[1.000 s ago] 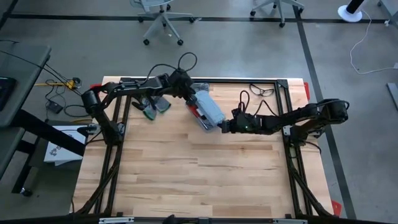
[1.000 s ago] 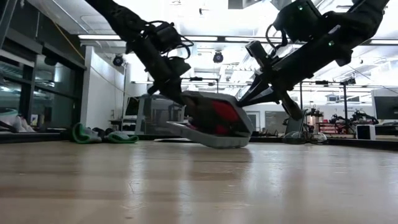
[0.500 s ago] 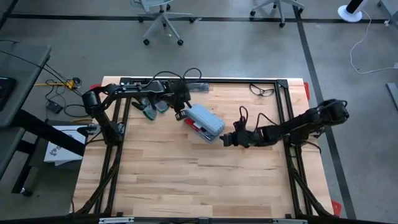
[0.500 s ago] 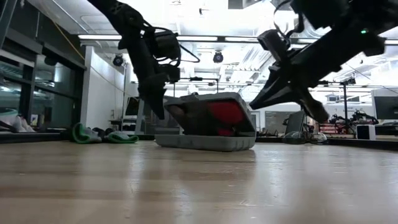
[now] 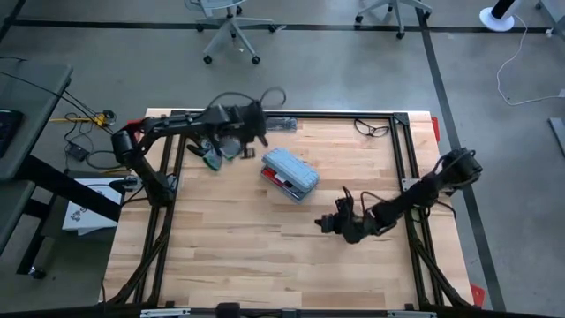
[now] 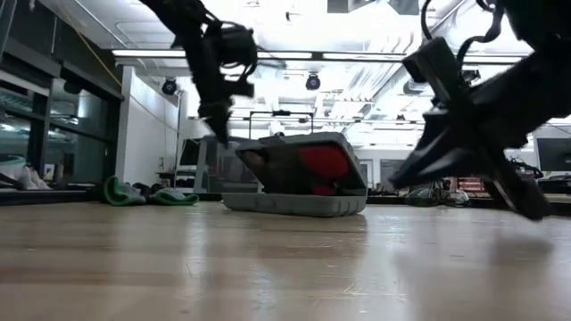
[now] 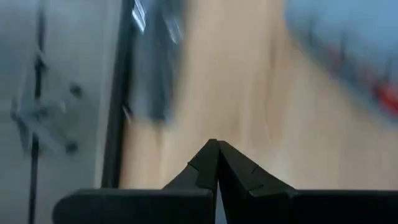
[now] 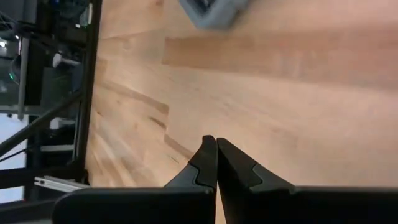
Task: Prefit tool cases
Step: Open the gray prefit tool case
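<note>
Blue-grey ribbed plastic clamshell case (image 5: 290, 173) lies far-centre, lid ajar (red inside); rigid, light, slick shell, so grip rim edges. Left gripper (image 5: 257, 125) and right gripper (image 5: 328, 223) both closed, empty, apart from case.

This is a big lab or workshop where robots are tested. The wooden surface (image 5: 265, 247) sits in a black metal frame (image 5: 402, 168) on a grey concrete floor (image 5: 353, 71) with dark tape lines. Office chairs on wheels (image 5: 231, 22) stand at the back, and loose cables (image 5: 521, 62) lie on the floor. Looking across the room, there are long ceiling lights (image 6: 294, 55), glass walls (image 6: 53, 134) and benches with more machines (image 6: 500, 174).
</note>
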